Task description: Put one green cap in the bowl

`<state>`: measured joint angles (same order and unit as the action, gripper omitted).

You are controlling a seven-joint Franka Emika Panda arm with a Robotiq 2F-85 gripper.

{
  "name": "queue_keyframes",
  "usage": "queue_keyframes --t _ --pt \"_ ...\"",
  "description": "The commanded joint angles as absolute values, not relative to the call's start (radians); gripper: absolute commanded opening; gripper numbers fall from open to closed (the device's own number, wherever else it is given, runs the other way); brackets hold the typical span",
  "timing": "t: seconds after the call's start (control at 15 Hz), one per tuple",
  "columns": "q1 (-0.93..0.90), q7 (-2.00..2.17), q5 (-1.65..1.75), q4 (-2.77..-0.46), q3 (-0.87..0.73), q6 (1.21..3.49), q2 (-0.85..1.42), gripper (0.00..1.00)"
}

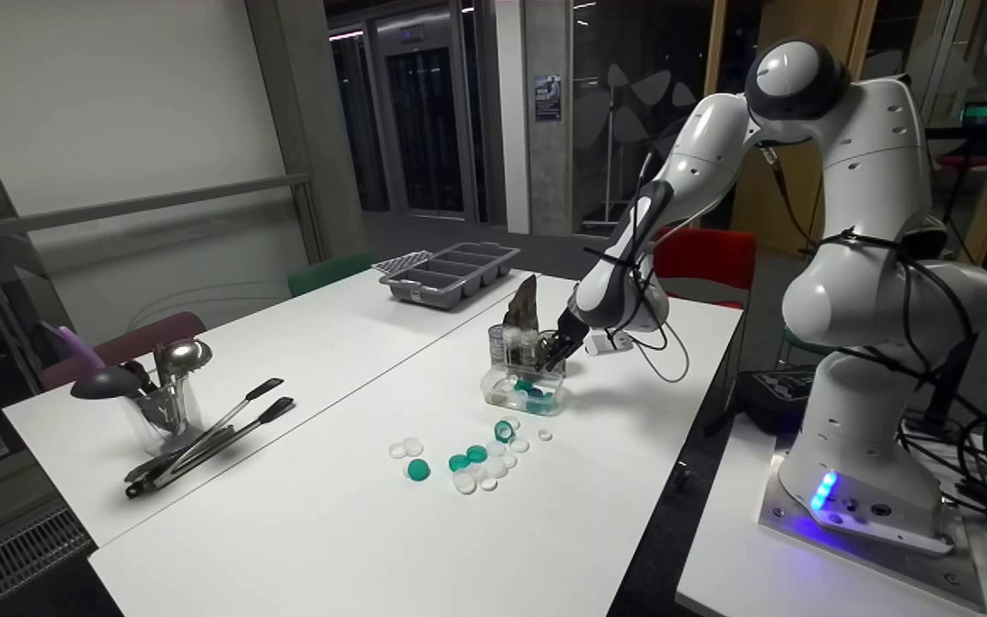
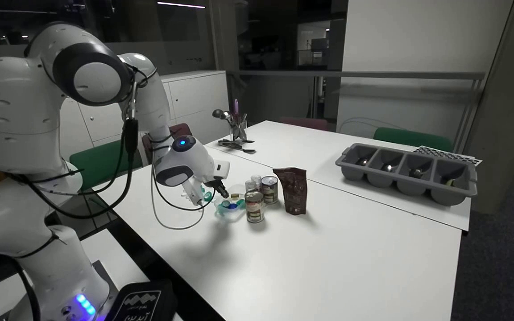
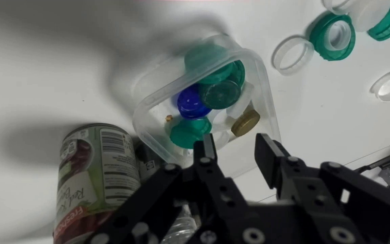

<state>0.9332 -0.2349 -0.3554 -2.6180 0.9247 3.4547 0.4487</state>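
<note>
My claw [image 3: 236, 146] is spread with nothing in it, near the rim of the bowl [image 3: 263, 78]. Green caps [image 3: 189, 131] sit in the bowl, and other green caps [image 1: 418, 469] lie out on the tabletop [image 1: 356, 540]. I guess they're light, hard and a bit slippery, so I'd pinch one by its round sides, low down and gently.

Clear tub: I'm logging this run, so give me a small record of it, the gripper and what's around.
container: tub, clear, open-topped
contents: green caps, blue cap, gold cap, some whitish pieces
grasp: gripper open, nothing seen held
nearby: cans, brown pouch
outside tub: loose green caps, white caps
</note>
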Motion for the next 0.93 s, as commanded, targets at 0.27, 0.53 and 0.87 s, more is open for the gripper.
queue_keyframes --t 0.27,0.53,0.87 --pt "0.846 -0.189 -0.211 -2.652 0.940 3.288 0.345 0.99" --pt "0.776 -0.119 -0.204 -2.636 1.079 3.049 0.261 1.00" --pt "0.809 -0.117 -0.204 -2.521 1.313 2.645 0.265 1.00"
